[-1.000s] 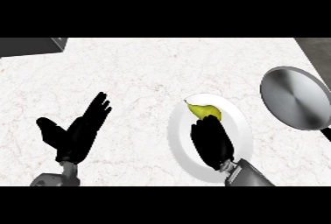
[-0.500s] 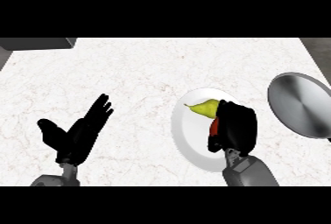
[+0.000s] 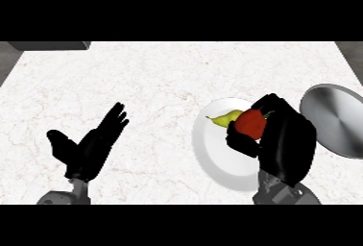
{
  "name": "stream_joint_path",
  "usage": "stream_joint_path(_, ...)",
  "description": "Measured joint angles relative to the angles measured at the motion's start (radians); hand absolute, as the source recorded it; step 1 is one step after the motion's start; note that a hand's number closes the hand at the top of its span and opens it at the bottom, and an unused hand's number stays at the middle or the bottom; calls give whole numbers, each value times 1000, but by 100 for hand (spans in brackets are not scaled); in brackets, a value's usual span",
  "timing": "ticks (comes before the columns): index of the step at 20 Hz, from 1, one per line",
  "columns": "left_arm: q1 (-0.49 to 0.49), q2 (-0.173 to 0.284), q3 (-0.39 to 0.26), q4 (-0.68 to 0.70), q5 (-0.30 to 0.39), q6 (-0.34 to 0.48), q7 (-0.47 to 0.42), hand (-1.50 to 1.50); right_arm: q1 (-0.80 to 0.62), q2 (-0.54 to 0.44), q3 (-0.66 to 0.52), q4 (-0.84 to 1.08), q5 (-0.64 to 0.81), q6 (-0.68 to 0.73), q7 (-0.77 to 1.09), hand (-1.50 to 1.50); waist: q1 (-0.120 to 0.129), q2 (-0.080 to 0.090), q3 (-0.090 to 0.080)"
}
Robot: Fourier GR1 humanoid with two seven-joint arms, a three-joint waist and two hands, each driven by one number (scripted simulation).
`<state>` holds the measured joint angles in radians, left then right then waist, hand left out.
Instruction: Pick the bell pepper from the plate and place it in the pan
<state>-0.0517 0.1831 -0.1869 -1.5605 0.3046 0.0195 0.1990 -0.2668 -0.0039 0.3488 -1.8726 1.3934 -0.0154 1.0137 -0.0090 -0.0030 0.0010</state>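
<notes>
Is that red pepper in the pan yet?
Not yet. The bell pepper sits in the right hand's curled fingers, over the plate; the pan holds nothing.

Counter tally
Sitting on the counter: one plate, one pan, one yellow-green pear; in the right hand: one red bell pepper.

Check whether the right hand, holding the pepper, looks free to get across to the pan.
Probably yes. The right hand is curled round the red pepper over the plate, and the pan lies just beside it with nothing between.
</notes>
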Motion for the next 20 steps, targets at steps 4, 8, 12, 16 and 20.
stream_joint_path(4, 2, -8, -4, -15, -11, 6, 13, 0, 16, -1, -64, -22, -49, -100, -16, 150, 6, 2, 0)
stream_joint_path(8, 1, -20, -5, -20, -24, 7, 10, 0, 63, -44, -176, -2, -143, -199, -102, 150, 7, 3, 0)
stream_joint_path(12, -14, -38, -3, 16, -36, -1, -6, 0, 70, -114, -275, 120, -183, -281, -199, 150, 9, 5, 0)
stream_joint_path(16, -4, -29, 6, -9, -33, -13, 14, 0, 44, -187, -380, 254, -230, -361, -294, 150, 13, 5, 0)
stream_joint_path(20, -16, -29, 13, -7, -34, -21, 25, 0, -18, -252, -484, 412, -253, -464, -361, 150, 16, 6, 0)
